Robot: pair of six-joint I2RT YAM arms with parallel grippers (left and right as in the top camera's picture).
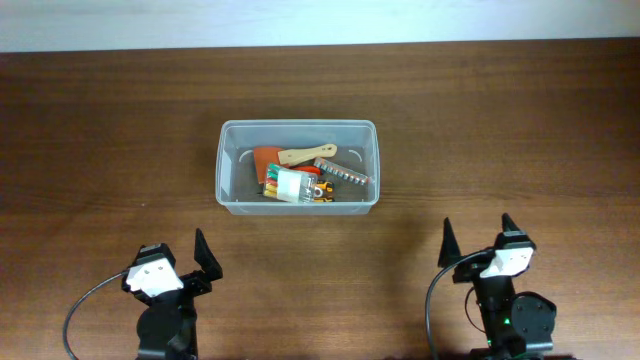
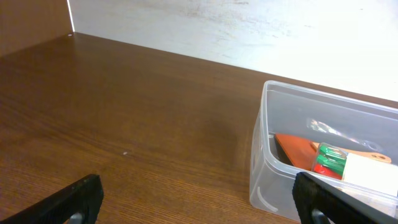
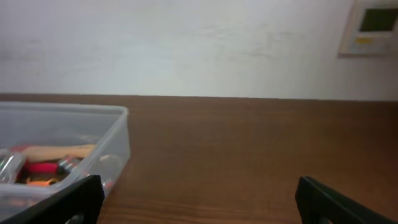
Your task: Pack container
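Observation:
The clear plastic container (image 1: 298, 130) stands at the table's middle. Inside lie an orange scraper with a wooden handle (image 1: 300, 155), a small clear box of coloured markers (image 1: 288, 183) and a metal tool (image 1: 342, 172). It also shows at the right of the left wrist view (image 2: 273, 162) and at the left of the right wrist view (image 3: 115, 140). My left gripper (image 1: 180, 262) is open and empty near the front edge, left of the container. My right gripper (image 1: 478, 246) is open and empty at the front right.
The brown wooden table (image 1: 500, 130) ends at a white wall at the back (image 1: 320, 20). A wall panel shows at the top right of the right wrist view (image 3: 370, 25).

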